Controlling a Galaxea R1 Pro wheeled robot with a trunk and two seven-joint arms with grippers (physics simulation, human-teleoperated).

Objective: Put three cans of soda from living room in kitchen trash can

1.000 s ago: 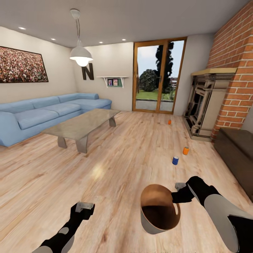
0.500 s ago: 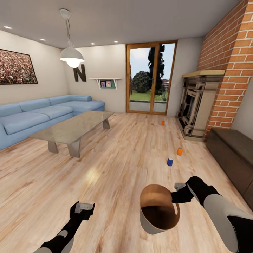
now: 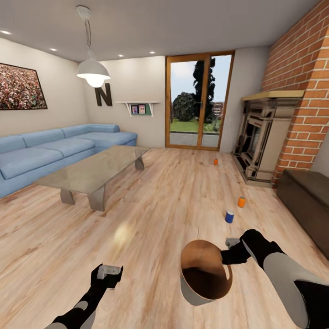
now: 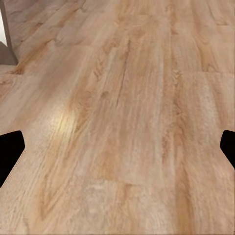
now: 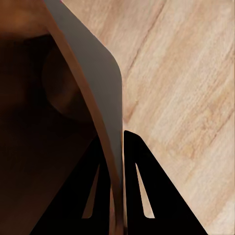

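Observation:
In the head view my right gripper [image 3: 227, 256] is shut on the rim of the trash can [image 3: 192, 294], a pale grey bin with a brown inside, carried low in front of me. The right wrist view has both black fingers [image 5: 139, 186] pinching the bin's thin wall [image 5: 98, 68]. On the wood floor ahead stand three soda cans: a blue one [image 3: 229, 216], an orange one [image 3: 241, 202] just beyond it, and another orange one [image 3: 215, 161] far off near the fireplace. My left gripper [image 3: 109, 270] hangs open and empty; its fingertips [image 4: 11, 152] frame bare floor.
A glass coffee table [image 3: 91, 171] and a blue sofa [image 3: 50, 153] stand at the left. The brick fireplace [image 3: 265, 137] and a low dark-brown cabinet [image 3: 306, 196] line the right wall. A glass door [image 3: 197, 101] is at the far end.
The whole view has shifted, so the camera has moved: the cans now sit lower and slightly further right than half a second ago. Both arms and the bin keep their pose.

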